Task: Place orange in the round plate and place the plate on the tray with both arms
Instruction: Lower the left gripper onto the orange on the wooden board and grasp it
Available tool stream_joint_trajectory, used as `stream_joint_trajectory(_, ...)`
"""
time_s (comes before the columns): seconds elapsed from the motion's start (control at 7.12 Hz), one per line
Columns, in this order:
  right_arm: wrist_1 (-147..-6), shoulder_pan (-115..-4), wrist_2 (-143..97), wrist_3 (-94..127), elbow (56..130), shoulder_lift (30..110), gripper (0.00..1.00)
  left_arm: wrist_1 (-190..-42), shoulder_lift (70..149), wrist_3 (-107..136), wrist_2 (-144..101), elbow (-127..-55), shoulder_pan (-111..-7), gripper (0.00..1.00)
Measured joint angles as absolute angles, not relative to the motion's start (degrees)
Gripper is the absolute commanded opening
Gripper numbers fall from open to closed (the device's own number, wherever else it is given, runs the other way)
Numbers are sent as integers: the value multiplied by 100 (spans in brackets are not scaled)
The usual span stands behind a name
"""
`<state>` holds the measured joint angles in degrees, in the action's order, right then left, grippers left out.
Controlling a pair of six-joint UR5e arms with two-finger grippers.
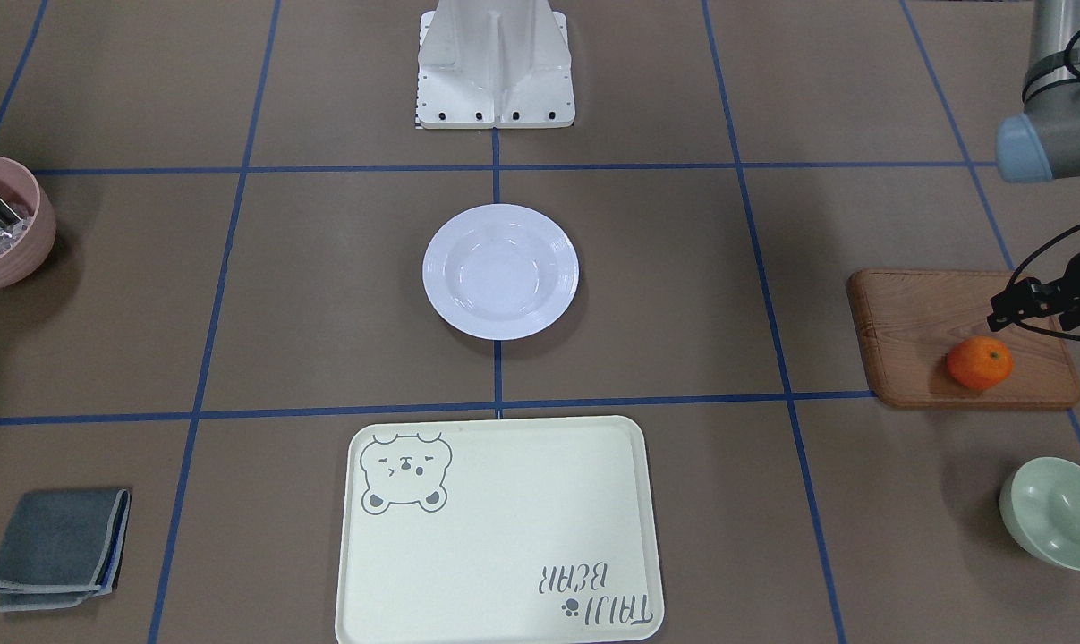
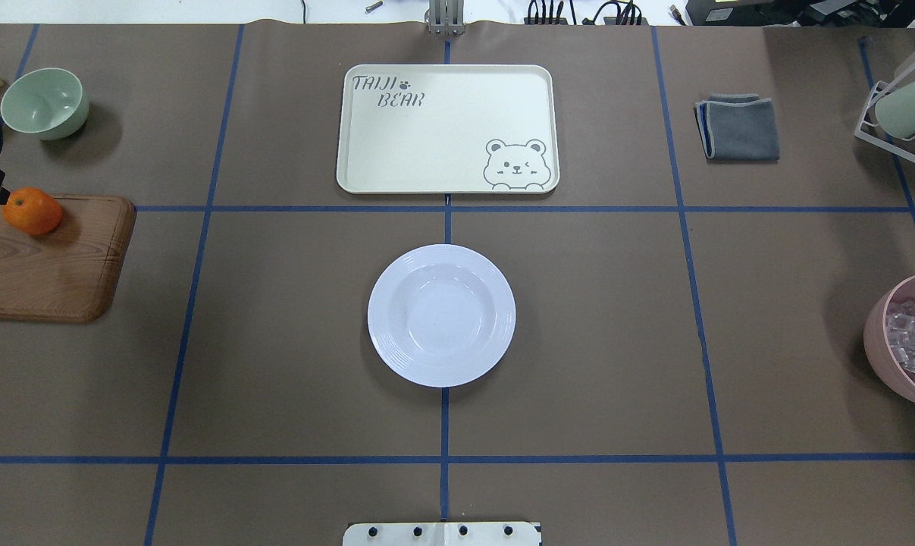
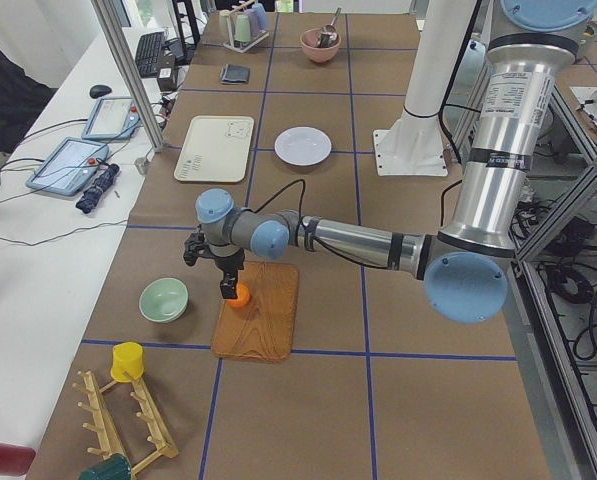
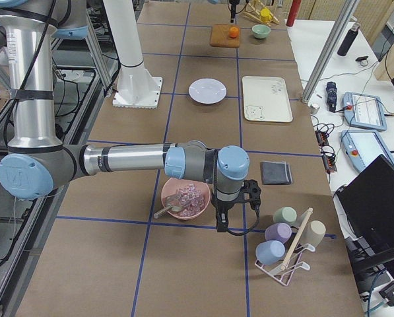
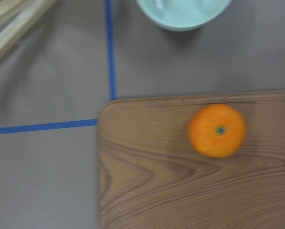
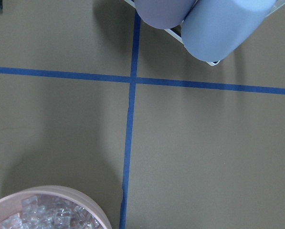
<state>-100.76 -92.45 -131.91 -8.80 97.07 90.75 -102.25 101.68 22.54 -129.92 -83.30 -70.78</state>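
The first step is in hand: the orange is to be picked up. The orange [image 1: 979,362] is seen lying on the brown wooden board [image 1: 915,331], close to one edge of the board, on the robot's left side of the table. The left gripper [image 1: 1009,306] is held just above it and a little to one side. The orange is not gripped yet. Whether this gripper is spread or closed cannot be told, because only a dark bit of it is seen, and no fingers are seen in the left wrist view.

The round plate [image 2: 441,315] is set in the middle of the table, and the orange is not in it yet. The tray [image 2: 447,129] is laid just past the plate, on the side away from the robot. The plate is not on it yet.

The right gripper [image 4: 222,221] is held well apart from all of this, beside the pink bowl [image 4: 183,198]. Whether its fingers are spread or closed cannot be told either.

For the next move, the left gripper needs to be lined up right over the orange and brought down with one finger on each side. A soft squeeze is called for. The orange is round, so it could be bumped and rolled off the board.
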Motion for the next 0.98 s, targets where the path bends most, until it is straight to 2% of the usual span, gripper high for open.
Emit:
stream_joint_trajectory(0.28,-10077,-9077,-13113,-885,9730,9020,100,-10536,10380,2295,-12990,-7824,-6933,99)
stream_joint_trajectory(0.98,-10081,-8929,-12888,-888,9747,8904,100,-10591,10488,2378,-12997,-7566,-6675,99)
